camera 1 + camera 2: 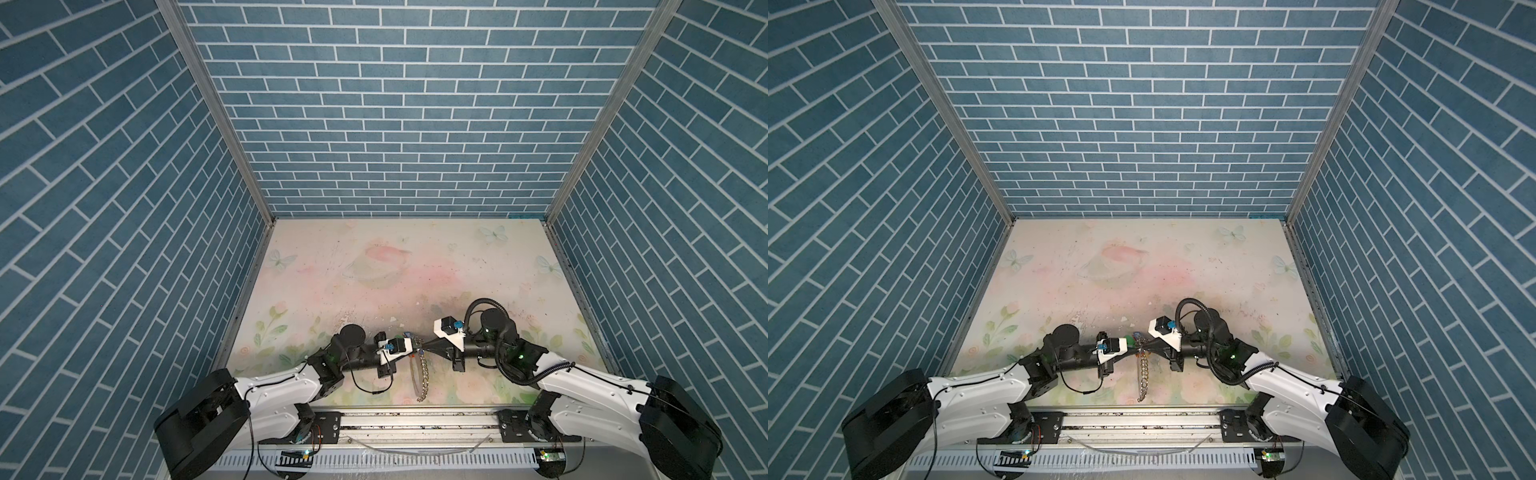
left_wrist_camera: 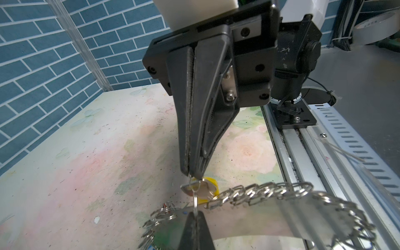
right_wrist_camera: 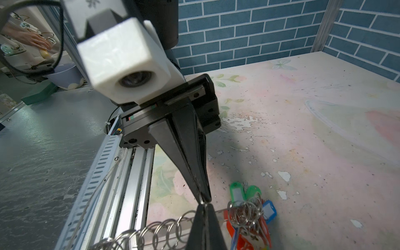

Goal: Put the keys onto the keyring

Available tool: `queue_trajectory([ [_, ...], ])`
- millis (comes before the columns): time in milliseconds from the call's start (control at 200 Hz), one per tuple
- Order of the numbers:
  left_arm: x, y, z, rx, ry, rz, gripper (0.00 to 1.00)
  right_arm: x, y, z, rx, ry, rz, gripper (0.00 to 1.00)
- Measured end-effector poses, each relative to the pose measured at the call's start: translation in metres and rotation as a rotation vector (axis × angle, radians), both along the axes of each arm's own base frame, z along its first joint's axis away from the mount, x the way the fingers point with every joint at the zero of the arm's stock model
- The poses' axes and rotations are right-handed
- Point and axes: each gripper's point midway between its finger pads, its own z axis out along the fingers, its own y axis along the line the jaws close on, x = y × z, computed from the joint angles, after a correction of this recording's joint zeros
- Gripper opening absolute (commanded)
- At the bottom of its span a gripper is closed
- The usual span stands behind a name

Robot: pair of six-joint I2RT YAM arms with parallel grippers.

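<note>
Nothing legible — the tape roll (image 2: 376, 26) bears print too blurred to read; tags (image 3: 237, 192) at the keyring's (image 1: 423, 376) twelve o'clock show no readable writing.

Keys (image 2: 204, 191) hang on pinched wire ring (image 2: 195, 202)

Stereo pair overhead, wrist views close, opposed, sharing the keyring (image 2: 270, 216)

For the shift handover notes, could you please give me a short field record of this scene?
left claw: shut, pinching a thin silver wire ring
right claw: shut on the same ring, tip to tip
small metal key with yellow plastic tag: hanging at that ring
flat grey oval hoop rimmed with wire rings: tilted on edge between the arms
green, blue and red plastic tags: bunched among the wire rings
surface: floral-printed tabletop
</note>
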Motion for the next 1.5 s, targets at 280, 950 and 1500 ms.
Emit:
queue_trajectory([
  [280, 0.009, 0.001, 0.001, 0.009, -0.048, 0.058, 0.00, 0.009, 0.003, -0.012, -0.029, 0.001, -0.031, 0.00],
  [950, 0.008, 0.002, 0.000, 0.011, -0.040, 0.057, 0.00, 0.010, 0.001, -0.006, -0.014, -0.046, -0.043, 0.00],
  [1500, 0.004, -0.001, 0.001, 0.014, -0.020, 0.030, 0.00, 0.005, 0.003, -0.009, -0.019, -0.040, -0.026, 0.00],
])
